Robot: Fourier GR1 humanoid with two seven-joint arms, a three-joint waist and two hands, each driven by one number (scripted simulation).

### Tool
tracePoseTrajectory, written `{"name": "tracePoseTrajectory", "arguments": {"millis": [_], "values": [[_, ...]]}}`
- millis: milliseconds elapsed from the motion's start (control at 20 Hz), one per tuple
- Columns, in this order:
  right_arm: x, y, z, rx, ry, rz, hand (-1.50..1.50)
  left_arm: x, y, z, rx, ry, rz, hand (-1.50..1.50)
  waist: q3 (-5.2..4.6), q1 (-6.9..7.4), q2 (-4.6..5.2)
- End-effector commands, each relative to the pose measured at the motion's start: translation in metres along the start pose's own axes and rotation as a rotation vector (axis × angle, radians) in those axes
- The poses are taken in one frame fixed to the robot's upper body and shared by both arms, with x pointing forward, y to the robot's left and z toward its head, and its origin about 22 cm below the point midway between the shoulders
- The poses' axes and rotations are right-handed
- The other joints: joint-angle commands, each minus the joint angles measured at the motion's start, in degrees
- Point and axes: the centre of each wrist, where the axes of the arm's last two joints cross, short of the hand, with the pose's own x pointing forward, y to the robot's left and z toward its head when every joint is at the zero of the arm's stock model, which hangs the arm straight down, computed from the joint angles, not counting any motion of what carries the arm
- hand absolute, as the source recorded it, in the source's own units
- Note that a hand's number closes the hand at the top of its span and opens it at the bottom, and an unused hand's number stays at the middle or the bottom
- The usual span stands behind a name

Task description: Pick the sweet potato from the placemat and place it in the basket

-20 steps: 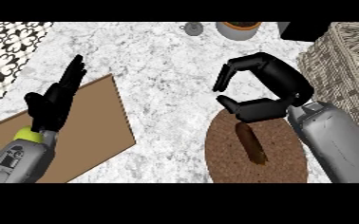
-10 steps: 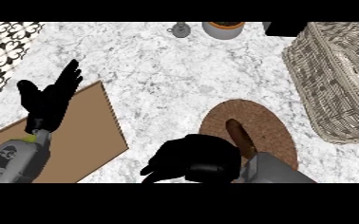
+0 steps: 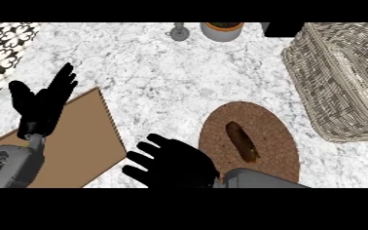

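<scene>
A brown sweet potato (image 3: 242, 140) lies lengthwise on the round brown placemat (image 3: 277, 131) at the lower right of the counter. My right hand (image 3: 176, 164) sits low in the view, just left of the placemat and apart from the sweet potato, fingers spread and open. A wicker basket (image 3: 330, 78) stands at the right edge, beyond the placemat. My left hand (image 3: 45, 102) rests open at the left, fingers up, over the corner of a brown board.
A brown cutting board (image 3: 75, 141) lies at the lower left. At the back edge stand a small pot (image 3: 221, 29) and a small grey object (image 3: 179, 32). A patterned tile area (image 3: 14, 44) shows at the far left.
My right hand has come down and left off the placemat, from above the sweet potato to the lower middle. The view has shifted, so the basket shows more fully.
</scene>
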Motion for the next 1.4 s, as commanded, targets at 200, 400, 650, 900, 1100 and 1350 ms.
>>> {"name": "tracePoseTrajectory", "arguments": {"millis": [200,400,650,900,1100,1350], "values": [[0.033,-0.073,-0.01,0.053,0.333,0.285,-1.5,0.005,0.003,0.005,0.001,-0.01,-0.012,0.0,0.11,0.05,0.31],[0.02,-0.105,-0.02,0.271,0.329,0.261,-1.5,0.008,0.005,0.003,0.005,0.003,0.008,0.0,0.07,-0.17,0.38],[0.01,-0.124,-0.008,0.347,0.32,0.208,-1.5,-0.007,0.008,0.009,0.011,0.011,0.008,0.0,0.11,-0.43,0.54],[-0.031,-0.146,0.035,0.316,0.3,0.079,-1.5,-0.003,-0.005,0.014,0.006,-0.009,-0.008,0.0,0.19,-0.46,0.65],[-0.023,-0.123,0.069,0.236,0.261,0.027,-1.5,0.015,0.007,0.007,0.001,0.006,-0.003,0.0,0.21,-0.36,0.72],[-0.039,-0.105,0.1,0.238,0.257,-0.017,-1.5,0.003,0.009,0.008,-0.004,-0.018,0.0,0.0,0.23,0.14,0.97]]}}
